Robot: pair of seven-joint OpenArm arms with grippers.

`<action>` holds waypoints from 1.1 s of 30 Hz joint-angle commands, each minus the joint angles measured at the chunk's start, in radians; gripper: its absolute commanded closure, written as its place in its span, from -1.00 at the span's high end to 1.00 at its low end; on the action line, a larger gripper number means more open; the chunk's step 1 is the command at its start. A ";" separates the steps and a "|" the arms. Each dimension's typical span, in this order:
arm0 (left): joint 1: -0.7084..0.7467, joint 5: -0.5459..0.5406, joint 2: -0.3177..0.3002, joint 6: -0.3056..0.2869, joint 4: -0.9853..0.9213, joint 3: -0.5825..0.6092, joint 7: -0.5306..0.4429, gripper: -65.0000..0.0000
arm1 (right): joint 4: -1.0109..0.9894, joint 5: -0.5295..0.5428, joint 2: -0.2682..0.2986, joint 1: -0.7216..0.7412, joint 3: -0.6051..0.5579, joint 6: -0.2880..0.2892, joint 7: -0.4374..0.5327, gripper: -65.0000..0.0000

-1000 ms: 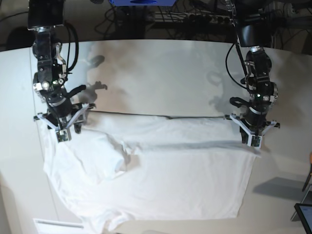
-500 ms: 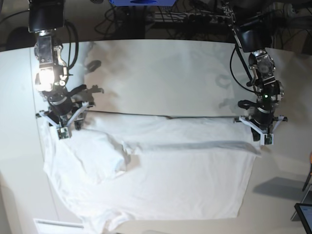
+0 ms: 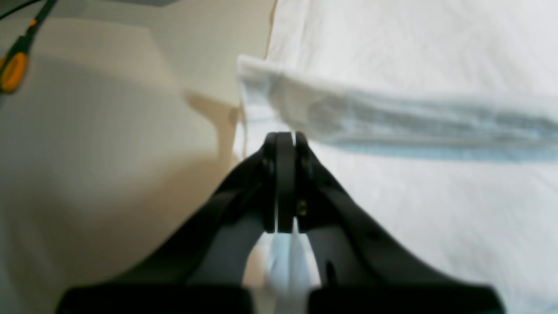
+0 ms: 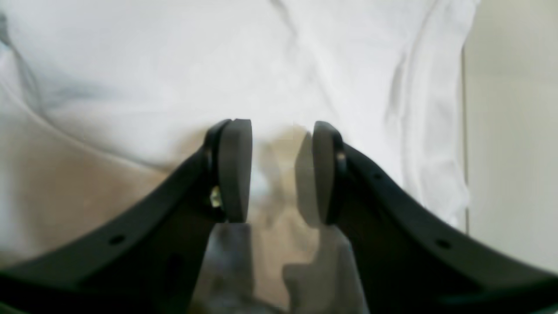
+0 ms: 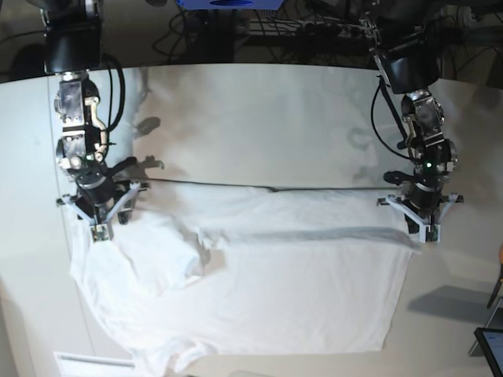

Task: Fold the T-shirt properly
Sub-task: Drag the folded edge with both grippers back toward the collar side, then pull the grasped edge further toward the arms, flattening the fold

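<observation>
The white T-shirt lies spread and wrinkled on the table, with a long fold across its upper part. My left gripper hovers at the fold's right end. In the left wrist view the left gripper is shut, with no cloth showing between the pads. The fold's end lies just past the tips, on the T-shirt. My right gripper is at the shirt's upper left corner. In the right wrist view the right gripper is open and empty above the T-shirt.
A thin dark line runs across the table behind the shirt. A small white paper label lies at the front left edge. A dark screen corner shows at the front right. Cables lie behind the table.
My left gripper has moved right, off the fold's end, and stays shut. My right gripper has shifted slightly toward the front. The shirt has barely moved.
</observation>
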 commanded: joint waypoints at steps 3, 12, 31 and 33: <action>-0.022 0.038 -0.005 -0.006 -0.048 0.038 -0.003 -1.00 | -0.047 -0.001 0.010 0.021 0.006 -0.004 0.024 -0.31; 0.004 0.052 -0.005 -0.012 -0.033 0.048 0.149 -1.00 | -0.057 -0.001 0.039 -0.037 0.014 -0.010 0.024 -0.31; 0.211 0.061 0.044 -0.010 0.171 0.158 0.155 -1.00 | 0.004 -0.001 0.059 -0.218 0.169 -0.005 0.026 -0.31; 0.237 0.061 0.047 -0.009 0.197 0.158 0.155 -1.00 | 0.004 -0.001 0.062 -0.234 0.169 -0.005 0.026 -0.31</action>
